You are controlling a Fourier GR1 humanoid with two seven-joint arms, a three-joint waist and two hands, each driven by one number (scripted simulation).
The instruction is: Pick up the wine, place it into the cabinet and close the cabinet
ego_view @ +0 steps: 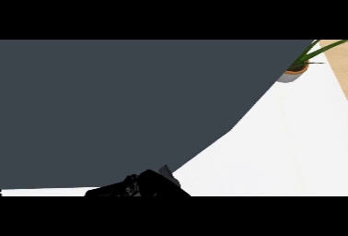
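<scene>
A large dark grey panel [115, 110], which looks like the cabinet door, fills most of the head view from the left edge to the upper right. It hides the cabinet's inside and the wine; no bottle shows anywhere. A black hand [146, 184], apparently my left, sits at the panel's lower edge near the bottom of the view, partly merged with the dark surface. My right hand does not show.
The white counter top [285, 152] stretches along the right side and the bottom. A small potted plant [296, 70] with long green leaves stands at the far right corner, beside a strip of wooden floor [338, 64].
</scene>
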